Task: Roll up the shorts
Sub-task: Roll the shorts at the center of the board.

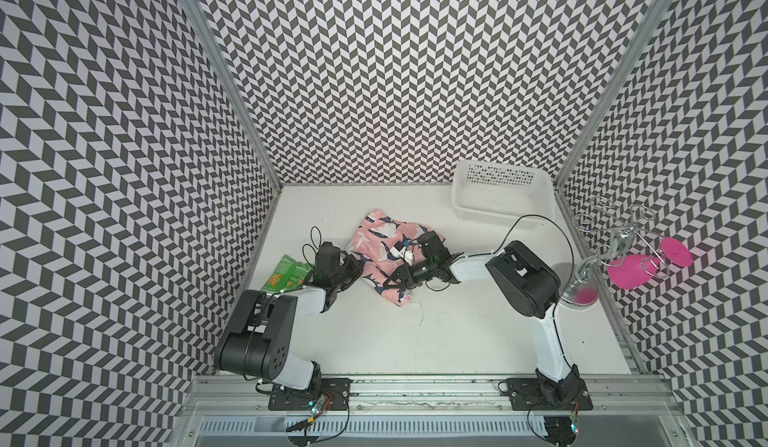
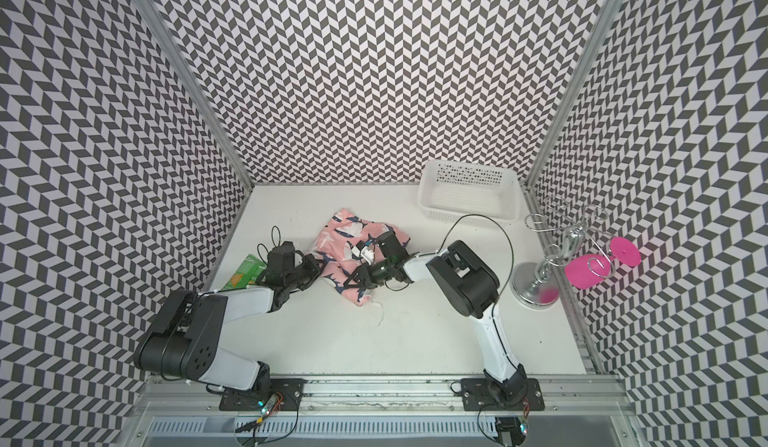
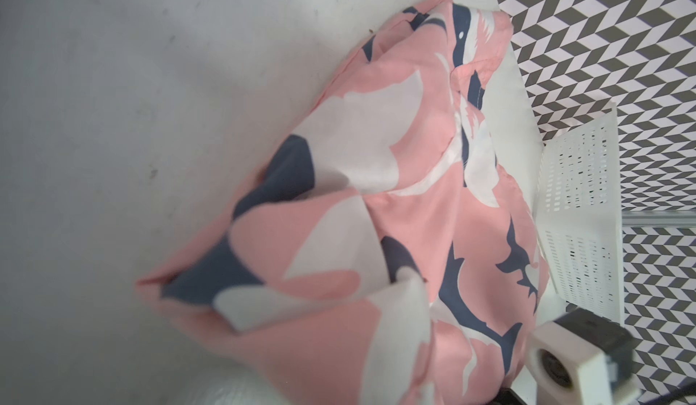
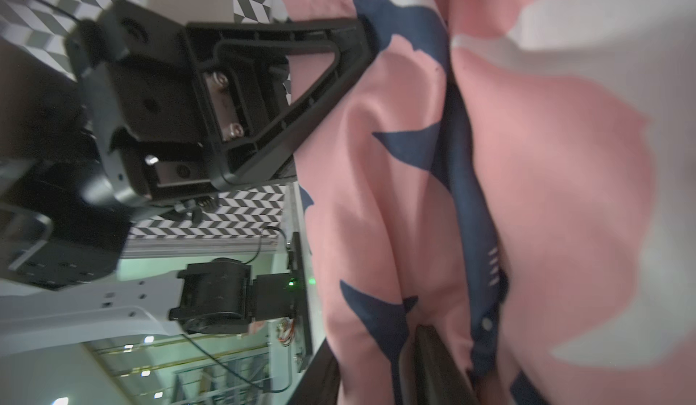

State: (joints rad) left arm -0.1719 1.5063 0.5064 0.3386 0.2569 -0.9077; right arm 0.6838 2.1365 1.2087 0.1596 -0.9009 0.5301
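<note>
The shorts (image 1: 380, 239) (image 2: 347, 237), pink with navy and white sharks, lie crumpled mid-table in both top views. My left gripper (image 1: 358, 263) (image 2: 319, 263) meets their left edge. In the left wrist view the shorts (image 3: 376, 203) cover the jaws; the right wrist view shows a left finger (image 4: 339, 34) with its tip buried in the shorts (image 4: 546, 158), shut on a fold. My right gripper (image 1: 394, 279) (image 2: 354, 279) (image 4: 376, 346) sits on the near part of the shorts, fingers parted with a loose fold between them.
A white perforated basket (image 1: 503, 212) (image 2: 469, 210) (image 3: 580, 214) stands at the back right. A green snack bag (image 1: 286, 274) (image 2: 240, 276) lies left of the left arm. A chrome glass rack (image 1: 579, 291) holding a pink glass (image 1: 631, 270) stands at the right edge. A white drawstring (image 1: 420, 316) trails toward the front.
</note>
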